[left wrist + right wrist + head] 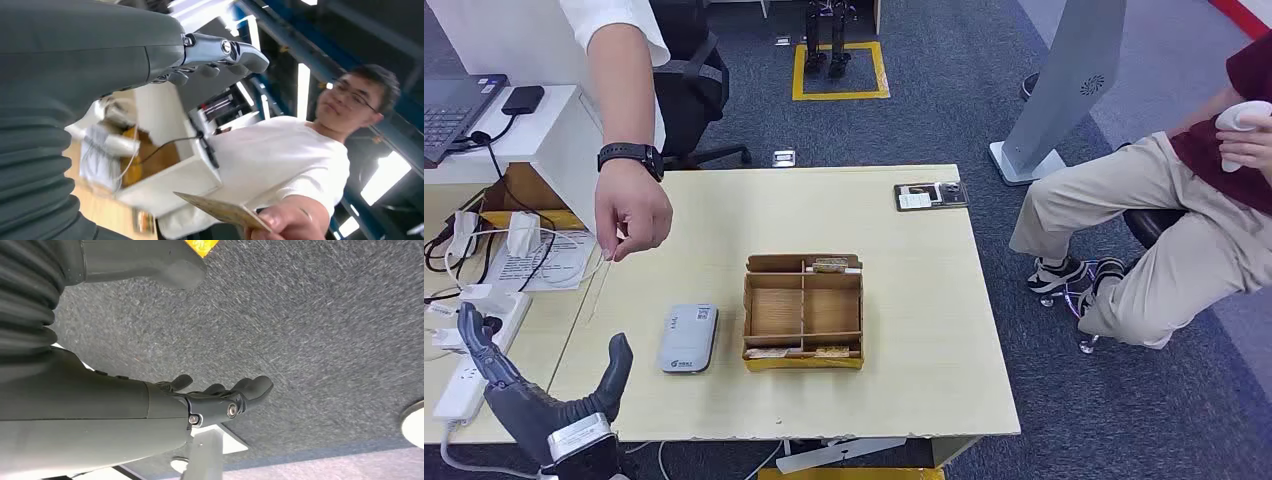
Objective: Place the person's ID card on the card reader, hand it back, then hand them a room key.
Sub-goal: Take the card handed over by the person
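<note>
A person's hand [634, 213] reaches over the table's left part and pinches the ID card [223, 211], which I see nearly edge-on in the head view. My left hand [544, 395] is raised at the table's near left corner, below and in front of that hand, fingers spread and holding nothing. The grey card reader [689, 338] lies flat to the right of my left hand. Beside it stands a wooden divided box [759, 312] with key cards [829, 265] in its far and near slots. My right hand [220, 400] hangs over the carpet, holding nothing.
White power strips [479, 345], plugs and cables crowd the left side table. A laptop [454, 105] sits at the far left. A black phone [932, 195] lies at the table's far right corner. A seated person [1164, 230] is to the right of the table.
</note>
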